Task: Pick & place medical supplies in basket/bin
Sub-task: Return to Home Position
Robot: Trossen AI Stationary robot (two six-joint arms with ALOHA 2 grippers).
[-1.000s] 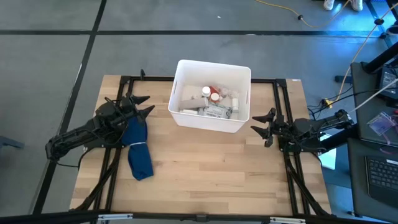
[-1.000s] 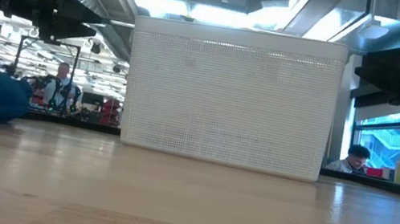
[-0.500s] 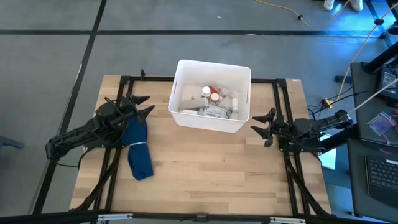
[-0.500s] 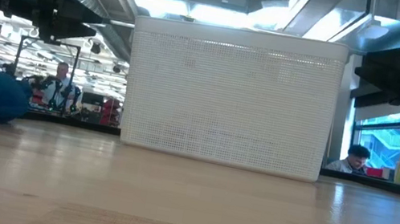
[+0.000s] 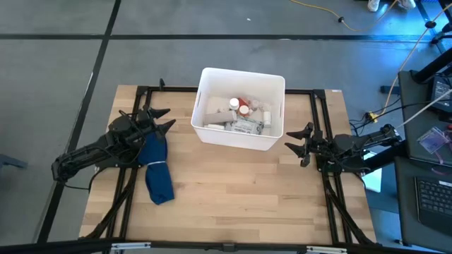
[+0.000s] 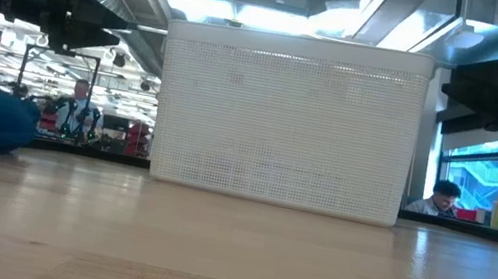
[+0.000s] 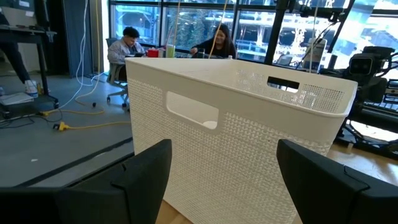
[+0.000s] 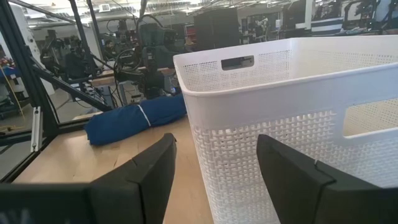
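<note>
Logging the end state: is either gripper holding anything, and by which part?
Nothing is held. The left gripper and right gripper are both open and empty, either side of the bin; the supplies lie inside it.

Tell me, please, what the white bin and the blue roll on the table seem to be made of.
The white bin looks like moulded plastic with a matte finish: its walls are a fine grid of small holes under a smooth rim. The blue roll looks like soft cloth, dull and creased, tied by a pale band; the fibre cannot be told.
</note>
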